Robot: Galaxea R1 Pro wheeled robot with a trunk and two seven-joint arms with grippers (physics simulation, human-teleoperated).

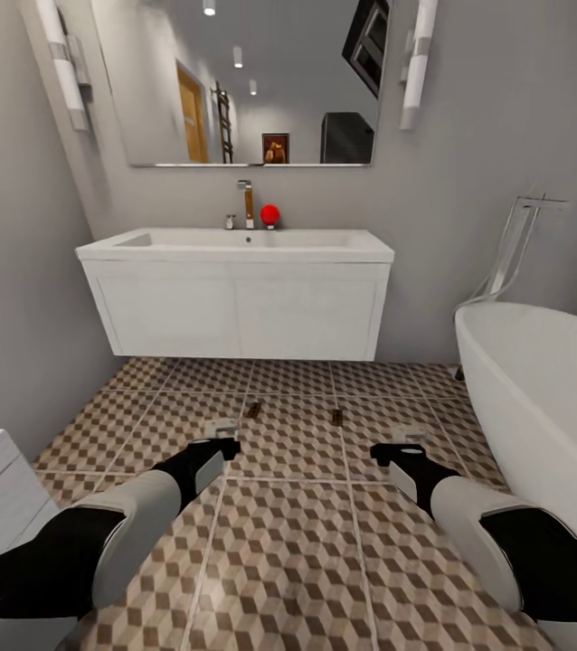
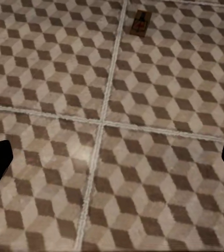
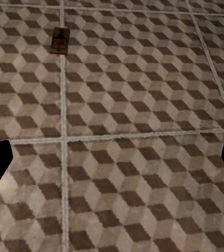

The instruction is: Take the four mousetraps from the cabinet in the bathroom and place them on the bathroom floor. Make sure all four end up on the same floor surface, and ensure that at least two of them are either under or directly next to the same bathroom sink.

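Two mousetraps lie flat on the bathroom floor (image 1: 288, 533) in front of the bathroom sink (image 1: 234, 246): left mousetrap (image 1: 253, 410), right mousetrap (image 1: 337, 417). Your left gripper (image 1: 222, 440) and right gripper (image 1: 398, 447) hang wide open and empty. Judge the traps light, stiff and thin; pinch them across the wooden edges.

I found nothing I could read. The two mousetraps (image 1: 253, 410) (image 1: 337, 417) on the bathroom floor (image 1: 288, 542) showed dark marks too small to make out, and the small framed picture (image 1: 275, 148) reflected in the mirror (image 1: 243, 81) carried no legible writing.
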